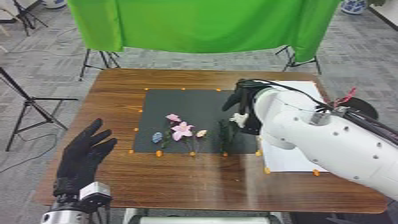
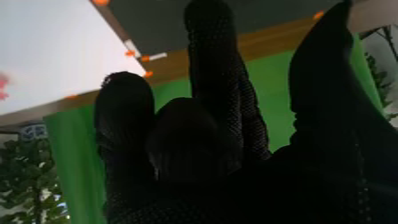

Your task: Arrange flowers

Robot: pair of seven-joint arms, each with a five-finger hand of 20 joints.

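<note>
Passage: bare tabletop (image 1: 178, 185) between the left hand (image 1: 78, 160) and the black mat. Obstacles: flowers (image 1: 182, 131) on the near part of the black mat (image 1: 182, 102); right arm (image 1: 329, 140) across the white sheet.

Qty, head view: pink flowers (image 1: 182, 131) x2, blue flower (image 1: 157, 137) x1, cream flower (image 1: 202, 133) x1, white flower (image 1: 239, 119) x1, green sprig (image 1: 224, 137) x1, red sprig (image 1: 348, 94) x1. Blk mat (image 1: 182, 102) x1, white sheet (image 1: 282, 157) x1, surface (image 1: 178, 187) x1, green cloth (image 1: 204, 25) x1. Orange tags (image 1: 159, 153) approx 10+, some poss. hidden. Blue/white vases (image 1: 354, 6) x2, tripods (image 1: 30, 101) x4 min. Rt wrist view: leafy plants (image 2: 31, 175) x2 min.
</note>
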